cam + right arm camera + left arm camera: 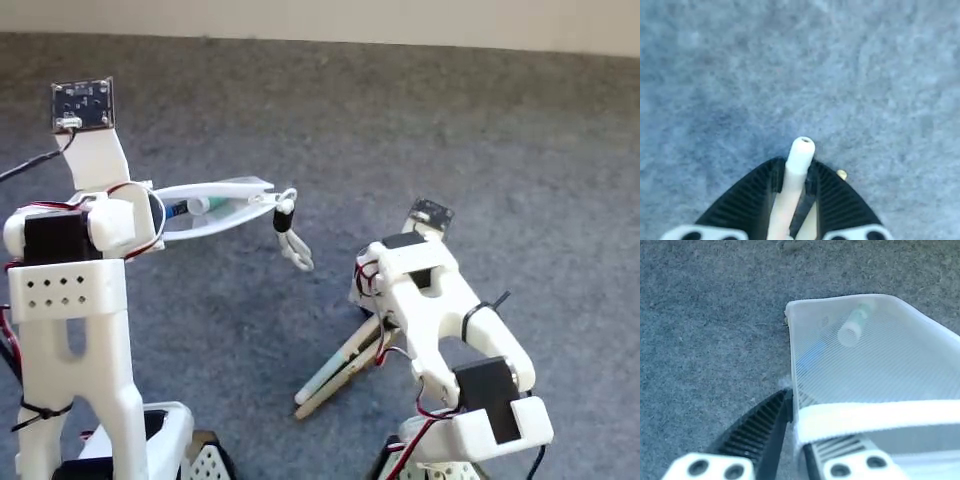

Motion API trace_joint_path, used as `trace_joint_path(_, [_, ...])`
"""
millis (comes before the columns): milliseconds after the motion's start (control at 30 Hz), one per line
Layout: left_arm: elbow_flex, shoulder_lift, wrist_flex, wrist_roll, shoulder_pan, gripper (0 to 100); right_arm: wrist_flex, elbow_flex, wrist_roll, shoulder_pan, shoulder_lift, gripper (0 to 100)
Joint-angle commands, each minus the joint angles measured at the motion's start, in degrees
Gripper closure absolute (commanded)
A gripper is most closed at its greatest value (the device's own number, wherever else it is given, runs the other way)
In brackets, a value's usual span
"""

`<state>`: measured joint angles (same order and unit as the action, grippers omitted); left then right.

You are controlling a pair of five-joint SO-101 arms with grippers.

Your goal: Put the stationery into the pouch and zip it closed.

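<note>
The left gripper (792, 407) is clamping its fingers (760, 425) on the left end of the pouch (220, 205), which is sitting at the bench's (450, 130) left with a marker (852, 327) inside. Nearer and to the right, the right gripper (795, 167) is squeezing a white pen (801, 155), with a pencil (335, 392) lying just beside it.

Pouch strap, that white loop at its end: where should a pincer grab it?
I'd pinch the strap across its free end, coming from above: it trails over open carpet, clear of the pouch, whose other end the left pincer clamps.
</note>
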<state>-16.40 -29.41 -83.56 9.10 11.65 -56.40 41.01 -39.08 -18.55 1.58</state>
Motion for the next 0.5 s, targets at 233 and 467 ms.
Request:
trace_joint_path(233, [-0.40, 0.66, 1.23, 0.26, -0.66, 99, 0.57, -3.65, -0.35, 0.22, 10.07, 99.4])
trace_joint_path(467, [-0.40, 0.66, 1.23, 0.26, -0.66, 99, 0.22, -3.12, -0.35, 0.22, 23.08, 99.4])
